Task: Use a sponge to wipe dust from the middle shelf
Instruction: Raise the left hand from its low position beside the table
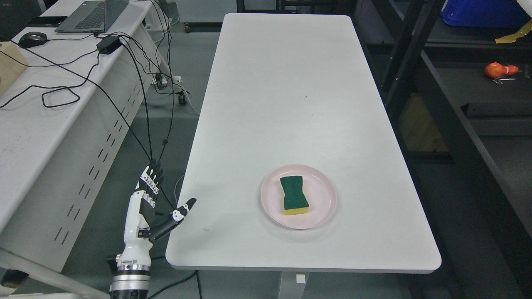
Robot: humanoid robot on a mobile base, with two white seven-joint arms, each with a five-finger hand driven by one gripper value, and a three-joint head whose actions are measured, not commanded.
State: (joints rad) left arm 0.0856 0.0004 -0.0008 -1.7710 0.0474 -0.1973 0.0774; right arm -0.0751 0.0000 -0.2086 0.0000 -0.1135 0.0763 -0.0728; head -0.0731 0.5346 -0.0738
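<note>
Left robot hand point(154, 203): I see it at the near left, just off the left edge of the surface, fingers straight and spread, thumb angled out toward the surface edge. It holds nothing.
Right robot hand: I cannot see it anywhere in my view.
Surface point(286, 95): a long white top running from near to far; most of it is bare.
Plate point(322, 207): pale pink, round, sitting on the near part of the surface, right of my left robot hand and well apart from it.
Sponge point(294, 195): lies flat on the plate, green scouring side up, yellow foam showing along its near edge, long axis running roughly near to far and tilted slightly.
Sponge handling: I judge it light and soft, compressing under a squeeze, with the green face rough enough to resist slipping. The plate underneath looks smooth and may slide if I push sideways.
Where I would take hold: across the pinched middle, thumb on one long side and fingers on the other, coming down from above so the plate rim does not get in the way.
Shelf point(490, 83): dark shelving stands on the right, beyond the right edge of the surface, with an orange object point(500, 70) on one level. I cannot tell from here which level is the middle one.
Task state: I judge the pick-up is not yet begun; the sponge is untouched.
</note>
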